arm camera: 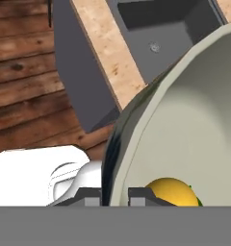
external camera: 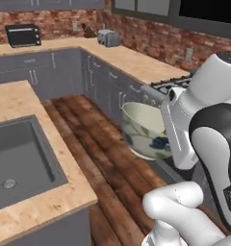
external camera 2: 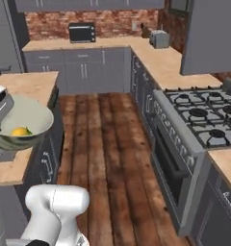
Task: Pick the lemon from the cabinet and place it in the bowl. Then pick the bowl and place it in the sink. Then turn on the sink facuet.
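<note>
My end effector (arm camera: 114,194) is clamped tight on the rim of the bowl (external camera: 144,129), 1 finger inside the wall and 1 outside, because a thin edge is the only part of so wide a dish that 2 small fingers can pinch. The bowl hangs in the air over the wooden floor (external camera: 96,144), clear of any counter, between the stove (external camera 2: 204,117) side and the island. The lemon (external camera 2: 20,131) lies low inside the bowl, resting against the inner wall; I judge that the bowl must be kept near level so the fruit does not roll out.

The sink (external camera: 19,161) sits sunk in the island counter (external camera: 50,204), off to my left and well apart from the bowl. From the hand view the basin and its small drain (arm camera: 155,47) lie beyond the bowl's rim, so the carry toward it looks unfinished.
</note>
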You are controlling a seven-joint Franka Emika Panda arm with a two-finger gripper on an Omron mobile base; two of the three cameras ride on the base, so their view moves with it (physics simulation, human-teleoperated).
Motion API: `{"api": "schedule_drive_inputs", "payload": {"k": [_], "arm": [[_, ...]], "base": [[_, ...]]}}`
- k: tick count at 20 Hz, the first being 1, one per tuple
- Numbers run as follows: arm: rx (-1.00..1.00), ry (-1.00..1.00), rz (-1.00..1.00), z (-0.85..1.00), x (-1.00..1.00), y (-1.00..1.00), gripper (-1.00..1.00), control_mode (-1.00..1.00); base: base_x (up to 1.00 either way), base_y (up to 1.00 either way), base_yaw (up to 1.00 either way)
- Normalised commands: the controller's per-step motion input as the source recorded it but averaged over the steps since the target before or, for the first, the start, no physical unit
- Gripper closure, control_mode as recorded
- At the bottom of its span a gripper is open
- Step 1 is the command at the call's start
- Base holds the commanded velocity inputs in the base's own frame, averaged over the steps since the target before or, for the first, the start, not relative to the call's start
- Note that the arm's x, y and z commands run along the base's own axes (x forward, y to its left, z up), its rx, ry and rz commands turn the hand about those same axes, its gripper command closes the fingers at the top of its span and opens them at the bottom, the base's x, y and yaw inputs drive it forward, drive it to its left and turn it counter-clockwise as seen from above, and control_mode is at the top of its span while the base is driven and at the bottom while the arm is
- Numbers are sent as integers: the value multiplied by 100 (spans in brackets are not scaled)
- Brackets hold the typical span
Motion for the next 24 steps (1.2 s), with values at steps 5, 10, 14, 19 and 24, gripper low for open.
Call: {"api": "schedule_drive_inputs", "payload": {"k": [5, 10, 14, 19, 24], "arm": [[0, 0, 0, 0, 0, 0, 100, 100], [0, 0, 0, 0, 0, 0, 100, 100], [0, 0, 0, 0, 0, 0, 100, 100], [0, 0, 0, 0, 0, 0, 100, 100], [0, 0, 0, 0, 0, 0, 100, 100]], "base": [[64, -75, 41], [89, -88, 23], [100, -52, 11], [100, 0, 12], [99, -3, 14]]}}
